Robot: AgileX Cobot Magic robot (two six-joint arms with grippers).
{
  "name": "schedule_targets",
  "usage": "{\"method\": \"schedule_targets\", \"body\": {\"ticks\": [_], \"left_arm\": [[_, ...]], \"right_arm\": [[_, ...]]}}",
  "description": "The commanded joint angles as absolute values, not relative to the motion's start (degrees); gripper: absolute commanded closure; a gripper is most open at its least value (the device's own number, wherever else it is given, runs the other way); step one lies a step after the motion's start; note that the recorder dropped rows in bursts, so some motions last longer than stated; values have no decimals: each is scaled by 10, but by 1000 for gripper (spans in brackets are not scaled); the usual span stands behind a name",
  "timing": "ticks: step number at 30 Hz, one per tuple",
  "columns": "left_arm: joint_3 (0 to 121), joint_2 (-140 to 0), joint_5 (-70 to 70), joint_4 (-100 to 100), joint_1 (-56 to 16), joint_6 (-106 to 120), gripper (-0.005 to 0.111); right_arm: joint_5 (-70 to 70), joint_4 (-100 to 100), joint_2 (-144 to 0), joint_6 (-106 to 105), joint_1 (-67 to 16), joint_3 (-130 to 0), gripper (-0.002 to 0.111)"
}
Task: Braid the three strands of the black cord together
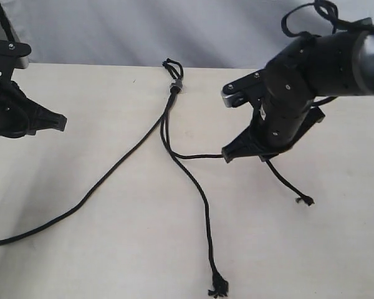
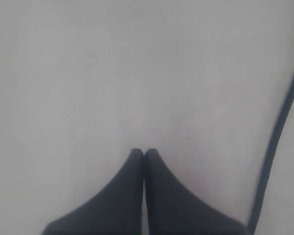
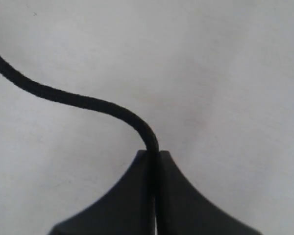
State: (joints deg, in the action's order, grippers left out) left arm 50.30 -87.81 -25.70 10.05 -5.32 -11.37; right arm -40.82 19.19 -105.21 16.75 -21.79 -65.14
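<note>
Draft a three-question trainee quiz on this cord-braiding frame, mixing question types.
1. True or false: the left hand is shut on the cord.
2. Which strand does the right hand grip?
A. left strand
B. middle strand
C. right strand
3. Fill in: beside the knot sits a grey ___.

Key:
1. False. It is shut but empty.
2. C.
3. clip.
</note>
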Motion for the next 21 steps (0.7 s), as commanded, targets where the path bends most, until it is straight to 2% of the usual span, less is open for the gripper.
{"method": "schedule_targets", "body": {"ticks": [1, 16, 19, 21], "left_arm": [[504, -880, -256, 96, -52, -112, 106], [497, -880, -258, 55, -52, -96, 106], [497, -881, -258, 54, -52, -93, 106], [497, -883, -258, 46, -52, -93, 106]], "right_arm": [[-350, 194, -1053, 173, -201, -596, 109], [-348, 203, -1071, 275, -203, -559, 108], [-350, 217, -1071, 302, -203, -559, 99], [-356, 217, -1071, 329, -203, -559, 83]]}}
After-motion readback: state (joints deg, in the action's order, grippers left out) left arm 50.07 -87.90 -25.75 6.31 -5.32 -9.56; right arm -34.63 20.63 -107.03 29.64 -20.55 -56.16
